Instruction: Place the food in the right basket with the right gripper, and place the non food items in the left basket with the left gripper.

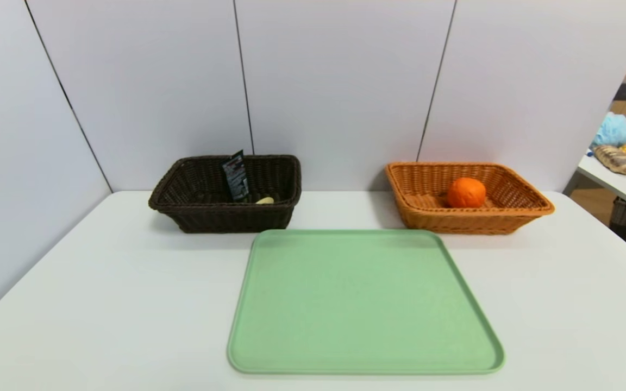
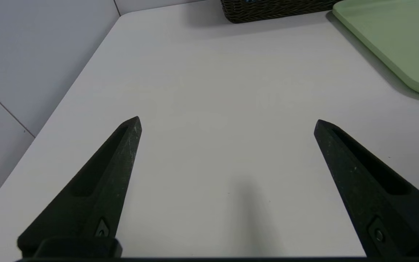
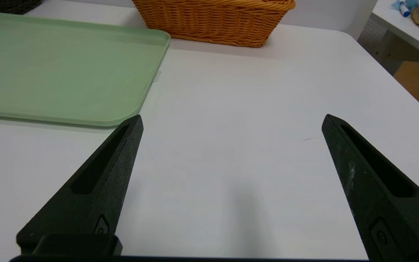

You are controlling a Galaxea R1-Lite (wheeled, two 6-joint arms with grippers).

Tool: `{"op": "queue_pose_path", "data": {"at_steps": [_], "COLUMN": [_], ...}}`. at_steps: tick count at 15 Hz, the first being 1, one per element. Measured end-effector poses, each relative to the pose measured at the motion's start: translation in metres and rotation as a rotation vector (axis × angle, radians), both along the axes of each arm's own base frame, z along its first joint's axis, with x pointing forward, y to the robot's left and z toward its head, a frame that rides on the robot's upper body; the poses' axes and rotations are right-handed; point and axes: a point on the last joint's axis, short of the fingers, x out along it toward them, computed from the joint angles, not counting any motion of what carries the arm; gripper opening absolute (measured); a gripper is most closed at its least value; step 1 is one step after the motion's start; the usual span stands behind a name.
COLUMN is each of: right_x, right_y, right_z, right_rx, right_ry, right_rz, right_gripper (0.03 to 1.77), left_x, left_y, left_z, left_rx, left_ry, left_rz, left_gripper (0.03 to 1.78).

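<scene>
Jaws of both grippers, left [image 2: 227, 125] and right [image 3: 233, 122], wide apart above bare tabletop [image 1: 106, 293] near tray edges [image 1: 367, 373].

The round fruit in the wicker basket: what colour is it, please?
Orange; the head view shows it best.

The tray [image 1: 364, 304] presents a smooth, matt, plastic-looking surface; both baskets, dark brown [image 1: 226, 218] and orange-tan [image 1: 470, 221], show rough woven wicker; the orange fruit [image 1: 466, 193] has a slightly dimpled skin, and the bench [image 1: 128, 304] a smooth white finish.
</scene>
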Motion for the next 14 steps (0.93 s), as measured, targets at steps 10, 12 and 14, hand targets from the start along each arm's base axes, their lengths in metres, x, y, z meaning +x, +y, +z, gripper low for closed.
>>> {"op": "queue_pose_path", "data": {"at_steps": [10,12,14], "right_x": [0.0001,0.0001,0.0001], "right_y": [-0.0001,-0.0001,-0.0001], "right_z": [-0.0005,-0.0005,-0.0005], "right_rx": [0.025,0.024,0.025], "right_ry": [0.003,0.003,0.003], "right_rz": [-0.002,-0.003,-0.003], "right_gripper": [1.7,1.7,1.7], "left_x": [0.0,0.0,0.0], "left_y": [0.0,0.0,0.0001], "left_z": [0.0002,0.0002,0.0002], "left_rx": [-0.04,-0.046,-0.048], "left_ry": [-0.003,-0.003,-0.003], "left_rz": [0.0,0.002,0.004], "left_gripper": [1.69,1.69,1.69]}}
